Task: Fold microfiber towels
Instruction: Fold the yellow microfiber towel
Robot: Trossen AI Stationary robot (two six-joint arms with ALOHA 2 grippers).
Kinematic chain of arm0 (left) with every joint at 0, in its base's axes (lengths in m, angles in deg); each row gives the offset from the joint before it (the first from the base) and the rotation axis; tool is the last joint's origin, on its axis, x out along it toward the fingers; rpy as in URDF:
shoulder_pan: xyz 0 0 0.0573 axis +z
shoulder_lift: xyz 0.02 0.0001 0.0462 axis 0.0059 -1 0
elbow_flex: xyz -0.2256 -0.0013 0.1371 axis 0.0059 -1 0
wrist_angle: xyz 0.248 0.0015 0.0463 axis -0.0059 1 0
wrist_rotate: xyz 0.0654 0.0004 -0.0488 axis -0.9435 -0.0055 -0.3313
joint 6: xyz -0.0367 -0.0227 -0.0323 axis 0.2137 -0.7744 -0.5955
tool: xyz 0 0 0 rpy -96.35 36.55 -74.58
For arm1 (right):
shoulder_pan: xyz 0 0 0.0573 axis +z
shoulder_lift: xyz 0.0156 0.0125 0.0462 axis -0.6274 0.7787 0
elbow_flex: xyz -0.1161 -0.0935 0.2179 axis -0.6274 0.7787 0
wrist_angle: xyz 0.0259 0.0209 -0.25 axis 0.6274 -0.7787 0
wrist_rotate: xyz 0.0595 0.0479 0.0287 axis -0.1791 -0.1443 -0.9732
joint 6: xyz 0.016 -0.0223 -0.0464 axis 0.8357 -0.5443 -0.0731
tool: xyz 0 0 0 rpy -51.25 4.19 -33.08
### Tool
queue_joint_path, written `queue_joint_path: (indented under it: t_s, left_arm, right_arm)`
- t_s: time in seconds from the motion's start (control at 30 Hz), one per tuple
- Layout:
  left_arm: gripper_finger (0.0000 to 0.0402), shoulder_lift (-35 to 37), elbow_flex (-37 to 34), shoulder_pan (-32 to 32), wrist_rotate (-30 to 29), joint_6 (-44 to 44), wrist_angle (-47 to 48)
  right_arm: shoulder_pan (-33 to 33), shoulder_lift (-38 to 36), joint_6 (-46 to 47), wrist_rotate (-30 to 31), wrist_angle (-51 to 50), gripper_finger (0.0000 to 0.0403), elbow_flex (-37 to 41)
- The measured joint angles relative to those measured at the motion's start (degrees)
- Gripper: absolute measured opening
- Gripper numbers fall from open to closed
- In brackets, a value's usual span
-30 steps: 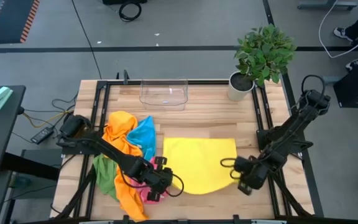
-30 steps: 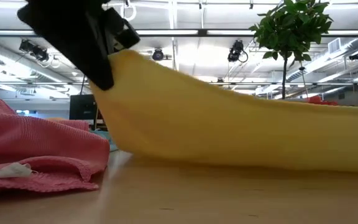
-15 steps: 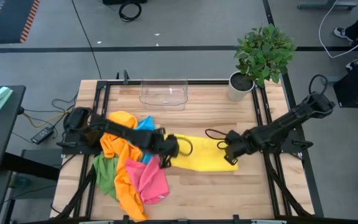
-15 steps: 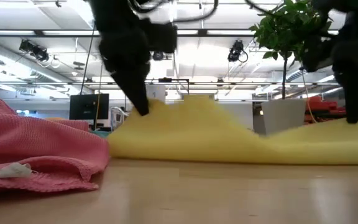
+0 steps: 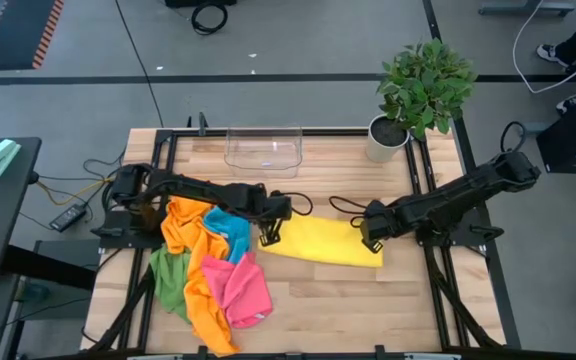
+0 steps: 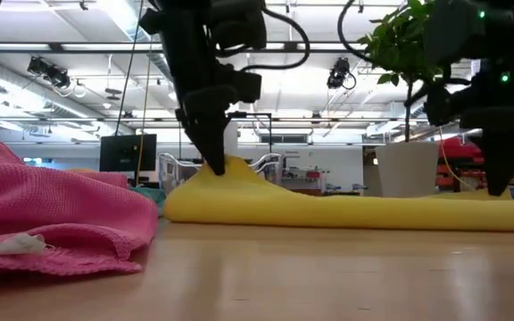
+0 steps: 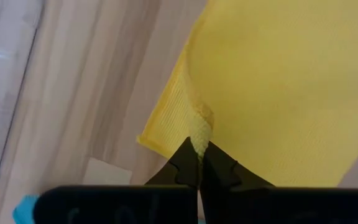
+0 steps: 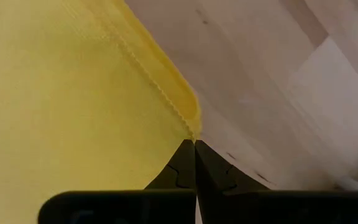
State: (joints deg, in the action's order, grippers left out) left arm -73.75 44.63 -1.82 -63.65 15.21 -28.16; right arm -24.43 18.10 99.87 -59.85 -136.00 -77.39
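A yellow microfiber towel (image 5: pixel 318 240) lies folded over as a narrow band across the middle of the table. My left gripper (image 5: pixel 268 237) is shut on its left end, and my right gripper (image 5: pixel 373 243) is shut on its right end. In the low view the left end rises in a small peak (image 6: pixel 219 171) under the left gripper, while the rest lies flat (image 6: pixel 373 210). Orange, blue, green and pink towels (image 5: pixel 208 270) lie heaped at the table's left. My left gripper pinches a corner at the yellow towel's left end (image 7: pixel 199 127) between its two fingers, coming steeply from above. That corner is drawn up a little; the rest lies on the table. My right gripper pinches the corner at the towel's right end (image 8: pixel 188 124) between its fingertips, pointing down. The cloth there lies low on the wood.
A clear plastic tray (image 5: pixel 263 150) stands at the far edge and a potted plant (image 5: pixel 423 90) at the far right corner. The pink towel (image 6: pixel 52 214) bulks up close on the near left. Bare wood shows near the front right (image 5: pixel 368 310).
Both grippers have carried the yellow towel's near edge toward the table's far edge and come down, staying shut. The towel, spread out before with its near edge lifted, is now folded over itself into a narrow band; its far part has stayed in place.
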Motion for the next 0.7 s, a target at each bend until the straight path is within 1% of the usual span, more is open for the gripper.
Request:
queue_joint_path:
  t_s: [0.07,0.13,0.23,0.33,0.47,0.6,0.7]
  left_arm:
    - [0.0015,-0.7,-0.1,0.4,1.2,-0.2,0.4]
    - [0.0033,-1.4,0.0,0.4,1.9,-0.2,-0.1]
    - [0.0065,-2.5,0.0,0.4,1.2,-0.1,-0.3]
    - [0.0097,-2.8,0.0,1.0,0.6,0.1,0.4]
    - [0.0136,-2.8,0.0,2.4,-0.2,-0.2,3.6]
    - [0.0162,-1.8,0.0,3.6,-3.1,-2.3,8.8]
    - [0.0165,0.6,0.0,3.7,-8.8,-2.5,11.8]
  right_arm:
    - [-0.4,0.0,0.0,0.1,0.4,0.0000,0.7]
    - [-0.6,0.0,-0.3,0.1,0.6,0.0001,0.8]
    - [-0.6,0.0,-0.2,0.5,0.6,0.0008,0.8]
    - [-0.9,0.0,0.1,0.5,0.7,0.0020,0.8]
    - [-2.2,0.0,0.4,0.8,0.5,0.0046,0.8]
    - [-4.1,-0.3,0.8,1.0,0.0,0.0083,0.8]
    - [-5.6,-1.3,1.1,0.9,-2.0,0.0112,-0.4]
